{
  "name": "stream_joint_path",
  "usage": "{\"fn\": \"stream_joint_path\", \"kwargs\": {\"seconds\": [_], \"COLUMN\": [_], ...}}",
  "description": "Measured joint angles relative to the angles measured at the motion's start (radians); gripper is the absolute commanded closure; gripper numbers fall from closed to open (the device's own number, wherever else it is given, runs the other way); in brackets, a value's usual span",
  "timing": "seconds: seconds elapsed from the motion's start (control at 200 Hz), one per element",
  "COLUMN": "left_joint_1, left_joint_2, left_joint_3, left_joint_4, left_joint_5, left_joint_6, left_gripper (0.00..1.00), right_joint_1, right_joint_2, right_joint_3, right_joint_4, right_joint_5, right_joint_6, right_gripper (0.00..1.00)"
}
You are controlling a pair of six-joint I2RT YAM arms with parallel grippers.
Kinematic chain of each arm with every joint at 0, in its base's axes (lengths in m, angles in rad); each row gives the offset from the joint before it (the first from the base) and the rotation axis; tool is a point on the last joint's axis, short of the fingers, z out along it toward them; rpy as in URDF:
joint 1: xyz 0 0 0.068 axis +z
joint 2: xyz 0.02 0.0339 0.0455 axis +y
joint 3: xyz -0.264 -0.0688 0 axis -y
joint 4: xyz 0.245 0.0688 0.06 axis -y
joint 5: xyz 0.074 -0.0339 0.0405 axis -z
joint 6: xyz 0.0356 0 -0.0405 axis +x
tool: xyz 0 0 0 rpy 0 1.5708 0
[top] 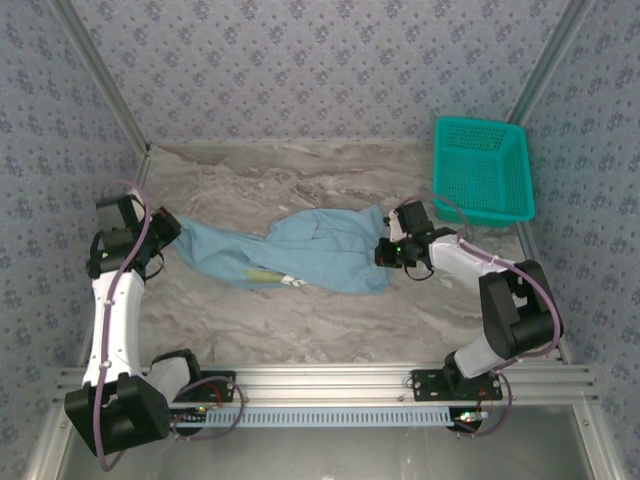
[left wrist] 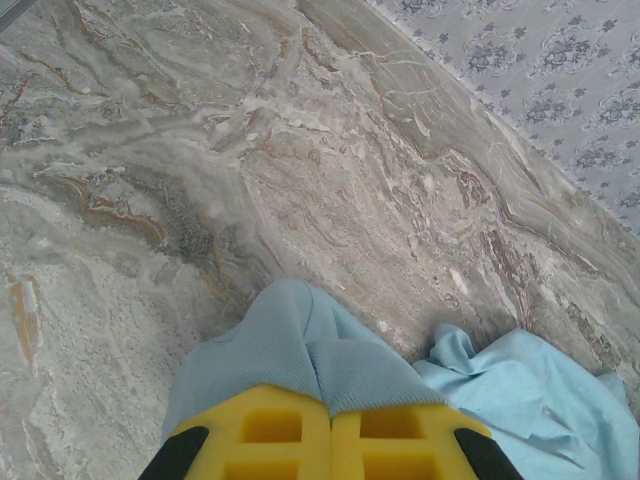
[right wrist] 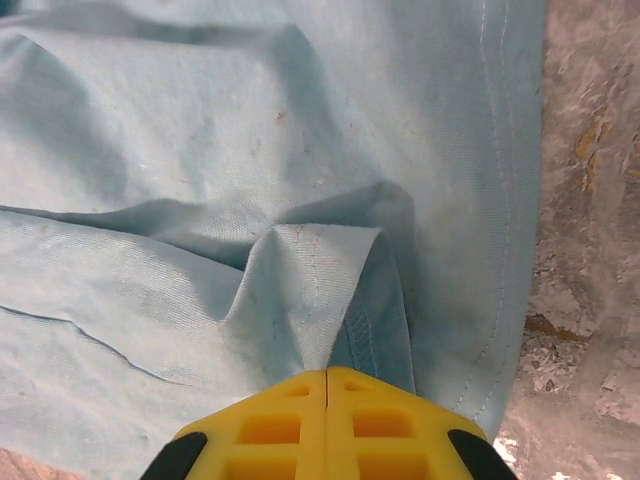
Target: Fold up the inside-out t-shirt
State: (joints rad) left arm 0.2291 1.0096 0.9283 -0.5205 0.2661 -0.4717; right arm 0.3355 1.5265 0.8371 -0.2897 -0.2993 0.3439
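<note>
T-shirt point(top: 300, 255) lies crumpled across middle of marble table point(top: 300, 180), stretched between both arms. Left gripper point(left wrist: 330, 412) pressed together, pinching bunched fold at shirt's left end. Right gripper point(right wrist: 327, 385) likewise clamped tight, nipping stitched fold near shirt's right edge. Small white marks on cloth's near edge, too small to read. Teal basket point(top: 480, 170) in far right corner, apart from shirt.

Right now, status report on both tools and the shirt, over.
Left tool shut on t-shirt, left end. Right tool shut on pinched fold, right edge. Cloth bunched on table between them. Basket back right, out of the way.
</note>
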Motion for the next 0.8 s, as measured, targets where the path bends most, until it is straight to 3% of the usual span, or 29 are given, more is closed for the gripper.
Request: {"fn": "stream_joint_path", "kwargs": {"seconds": [0.195,0.799], "left_joint_1": [0.0,0.0], "left_joint_2": [0.0,0.0], "left_joint_3": [0.0,-0.001], "left_joint_4": [0.0,0.0], "left_joint_5": [0.0,0.008], "left_joint_6": [0.0,0.0], "left_gripper": [1.0,1.0], "right_joint_1": [-0.002,0.028], "right_joint_2": [0.028,0.113], "right_joint_3": [0.0,0.038], "right_joint_4": [-0.002,-0.017], "right_joint_5": [0.008,0.08], "right_joint_6": [-0.023,-0.077], "right_gripper": [0.73,0.66]}}
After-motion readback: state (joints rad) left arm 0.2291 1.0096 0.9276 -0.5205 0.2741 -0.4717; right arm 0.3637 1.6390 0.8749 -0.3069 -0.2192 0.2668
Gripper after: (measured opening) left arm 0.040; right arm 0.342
